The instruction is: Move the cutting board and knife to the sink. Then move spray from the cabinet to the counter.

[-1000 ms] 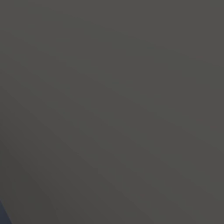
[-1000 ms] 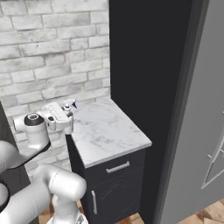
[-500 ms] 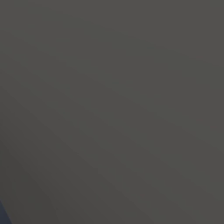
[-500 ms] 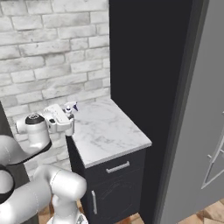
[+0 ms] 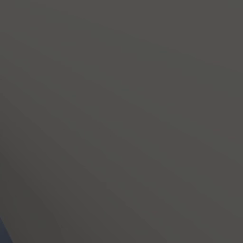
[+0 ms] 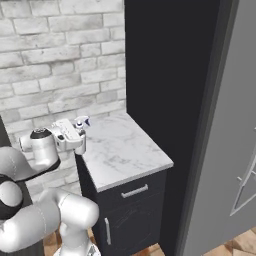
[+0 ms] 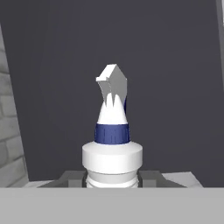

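The gripper (image 7: 112, 177) is clamped on the spray (image 7: 112, 140), centre of the hand view; in the right base view it hangs mid-left beside the counter (image 6: 125, 155); lower it upright, release gently.

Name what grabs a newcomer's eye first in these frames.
The white spray with its blue collar and trigger nozzle stands dead centre in the hand view, clamped in the gripper. In the right base view, the arm holds it at the left edge of the counter, a small marble top between the brick wall and a tall dark cabinet.
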Robot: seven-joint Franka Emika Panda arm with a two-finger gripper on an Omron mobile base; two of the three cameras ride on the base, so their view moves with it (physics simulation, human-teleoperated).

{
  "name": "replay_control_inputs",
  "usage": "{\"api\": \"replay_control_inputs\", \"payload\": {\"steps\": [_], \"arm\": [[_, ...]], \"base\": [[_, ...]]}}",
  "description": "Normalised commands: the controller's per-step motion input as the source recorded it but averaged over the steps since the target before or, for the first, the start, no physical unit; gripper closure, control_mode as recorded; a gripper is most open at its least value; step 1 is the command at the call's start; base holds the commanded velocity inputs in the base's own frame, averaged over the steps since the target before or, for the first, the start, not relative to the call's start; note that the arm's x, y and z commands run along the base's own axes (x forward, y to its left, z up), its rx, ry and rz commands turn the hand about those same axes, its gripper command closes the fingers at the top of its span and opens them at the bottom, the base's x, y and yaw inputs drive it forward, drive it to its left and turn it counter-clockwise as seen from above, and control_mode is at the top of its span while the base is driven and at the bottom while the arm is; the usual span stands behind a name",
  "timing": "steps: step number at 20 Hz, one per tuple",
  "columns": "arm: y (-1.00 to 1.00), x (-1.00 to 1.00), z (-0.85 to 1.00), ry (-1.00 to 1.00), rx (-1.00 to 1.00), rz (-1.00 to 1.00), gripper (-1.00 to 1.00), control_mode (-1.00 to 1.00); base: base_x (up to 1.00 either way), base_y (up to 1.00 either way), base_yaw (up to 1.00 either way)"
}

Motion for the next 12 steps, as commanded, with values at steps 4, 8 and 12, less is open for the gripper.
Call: {"api": "replay_control_inputs", "payload": {"steps": [4,8,12], "arm": [[0.0,0.17,-0.1,0.0,0.0,-0.01,1.0,-1.0],[0.0,0.15,-0.12,0.0,0.0,-0.01,1.0,-1.0],[0.0,0.09,-0.13,0.0,0.0,-0.01,1.0,-1.0]], "base": [[0.0,0.0,0.0],[0.0,0.0,0.0],[0.0,0.0,0.0]]}}
